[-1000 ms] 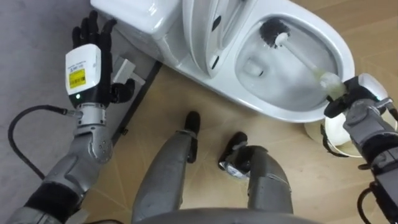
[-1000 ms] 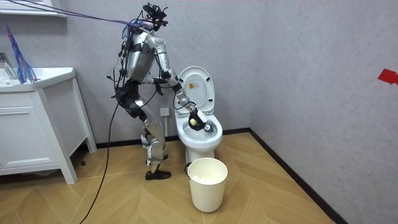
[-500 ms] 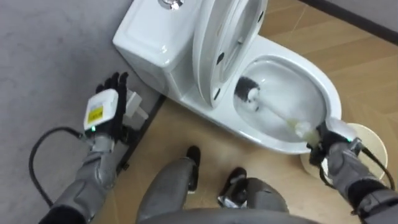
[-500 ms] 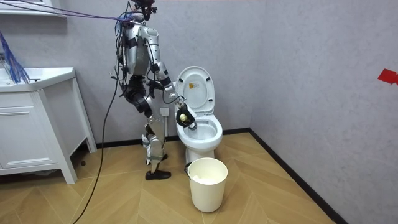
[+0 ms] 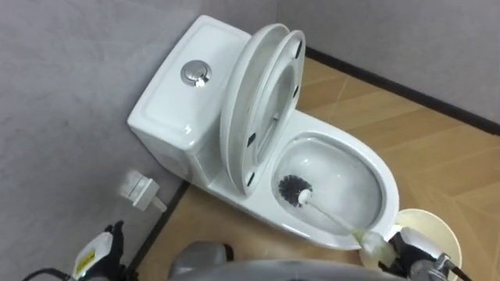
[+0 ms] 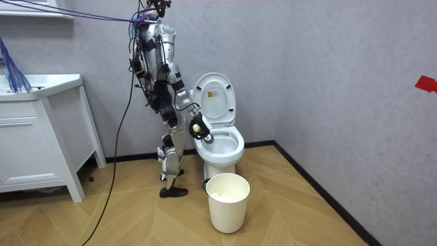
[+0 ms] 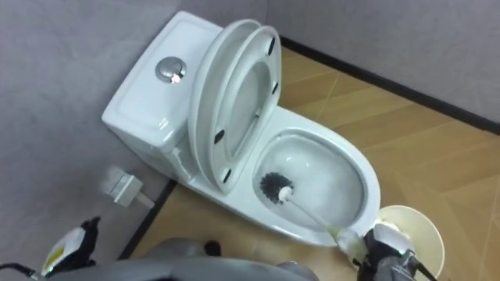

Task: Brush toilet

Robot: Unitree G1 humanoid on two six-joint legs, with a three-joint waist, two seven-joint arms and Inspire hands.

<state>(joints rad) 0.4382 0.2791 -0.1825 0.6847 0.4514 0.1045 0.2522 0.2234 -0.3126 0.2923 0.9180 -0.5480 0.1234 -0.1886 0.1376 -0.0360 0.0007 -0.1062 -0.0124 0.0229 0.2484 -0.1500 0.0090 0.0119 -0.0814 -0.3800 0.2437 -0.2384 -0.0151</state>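
In the room view the robot is seen standing upright beside the toilet [image 6: 220,162], with a white bin [image 6: 227,201] on the floor before it. The eye views show the bowl's inside. The brush [image 5: 297,191] is set there, dark bristle head low in the bowl, white handle slanting up to the right hand [image 5: 412,250], which is curled round its pale grip. The state of the left hand [image 5: 95,254] cannot be told.

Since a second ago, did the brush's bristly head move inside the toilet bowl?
Yes. The head of the toilet brush slid from the far wall of the toilet bowl to its near side, beside the raised seat, as the right hand pulled back.
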